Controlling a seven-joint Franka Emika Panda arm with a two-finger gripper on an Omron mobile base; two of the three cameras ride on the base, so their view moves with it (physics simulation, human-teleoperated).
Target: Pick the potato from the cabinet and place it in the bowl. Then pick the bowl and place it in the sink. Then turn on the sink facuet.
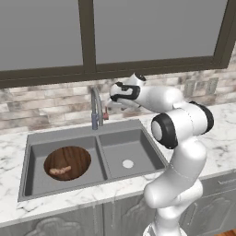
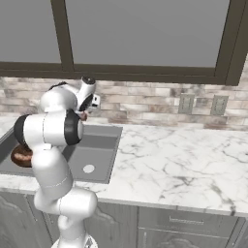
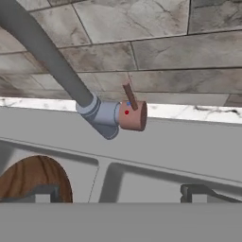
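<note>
— Since the potato (image 1: 60, 171) lies inside the bowl (image 1: 67, 162), is that part done?

— Yes, it looks done. The brown bowl sits in the left basin of the sink (image 1: 138, 125), so that part looks done too. From the drain in the other basin, the bowl is at about nine o'clock.

— What is left, then?

— I think just the water. No water runs from the sink facuet (image 1: 96, 107). Its little reddish lever (image 3: 132, 113) sticks out at the side, low on the spout.

— What is the claw doing?

— The gripper (image 3: 120, 194) hangs close to the lever. From the tips, the lever is at twelve o'clock. The two tips are spread as wide as they go. They hold nothing and touch nothing yet.
</note>
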